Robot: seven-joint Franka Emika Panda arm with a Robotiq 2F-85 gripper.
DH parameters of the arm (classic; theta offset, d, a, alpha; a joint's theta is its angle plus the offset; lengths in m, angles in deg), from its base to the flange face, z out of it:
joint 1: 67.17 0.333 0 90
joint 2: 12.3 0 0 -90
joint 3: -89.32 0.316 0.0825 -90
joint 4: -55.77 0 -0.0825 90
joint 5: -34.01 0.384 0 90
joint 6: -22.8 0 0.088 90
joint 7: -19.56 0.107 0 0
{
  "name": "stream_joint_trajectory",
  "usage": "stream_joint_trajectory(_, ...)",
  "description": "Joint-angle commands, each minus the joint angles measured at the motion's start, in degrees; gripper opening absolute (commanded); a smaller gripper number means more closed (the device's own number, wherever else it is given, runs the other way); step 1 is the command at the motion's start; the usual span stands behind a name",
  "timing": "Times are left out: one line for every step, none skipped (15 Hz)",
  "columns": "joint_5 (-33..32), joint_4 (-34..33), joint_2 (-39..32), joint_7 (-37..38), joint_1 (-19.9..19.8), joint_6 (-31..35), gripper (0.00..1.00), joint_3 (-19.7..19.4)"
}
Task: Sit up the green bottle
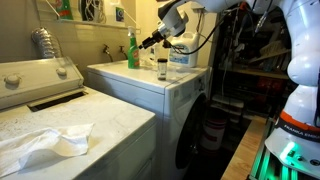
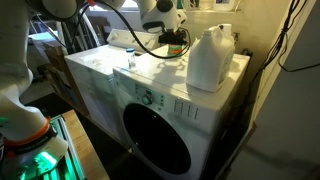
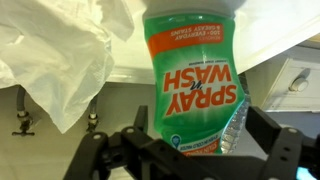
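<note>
The green bottle (image 1: 132, 50) stands upright near the back of the white washer top (image 1: 140, 80). It fills the middle of the wrist view (image 3: 195, 80), where its "Spray n Wash" label reads upside down. My gripper (image 1: 146, 43) is at the bottle's upper part. Its fingers (image 3: 195, 140) are just short of the bottle and look open. In an exterior view the gripper (image 2: 170, 38) hides most of the bottle.
A big white jug with a blue label (image 1: 180, 52) (image 2: 210, 58) and a slim clear bottle with a dark top (image 1: 162, 68) (image 2: 131, 62) stand on the same washer. A white cloth (image 1: 45, 145) lies on the neighbouring machine. The wall is close behind.
</note>
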Motion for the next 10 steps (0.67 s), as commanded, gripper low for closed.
stream_joint_trajectory(-8.0,6.4,8.5,13.9,4.3,-6.2,1.00,-9.0)
stream_joint_trajectory(-10.1,7.0,10.2,17.4,6.2,-8.3,1.00,-12.0)
stream_joint_trajectory(-12.5,7.0,11.4,21.7,7.3,-10.6,1.00,-14.0)
stream_joint_trajectory(-14.7,7.1,12.5,26.0,9.2,-12.1,1.00,-16.5)
stream_joint_trajectory(-17.1,6.5,13.7,30.2,9.5,-16.2,1.00,-17.2)
stream_joint_trajectory(-19.6,6.6,14.9,34.5,11.2,-17.8,1.00,-19.6)
stream_joint_trajectory(-21.9,6.2,15.8,38.7,13.3,-19.5,1.00,-22.2)
stream_joint_trajectory(-25.1,5.8,16.7,43.1,14.4,-21.4,1.00,-23.7)
stream_joint_trajectory(-27.7,5.2,17.4,47.2,15.2,-24.2,1.00,-24.8)
stream_joint_trajectory(-28.8,5.2,18.6,49.8,15.5,-27.5,1.00,-25.8)
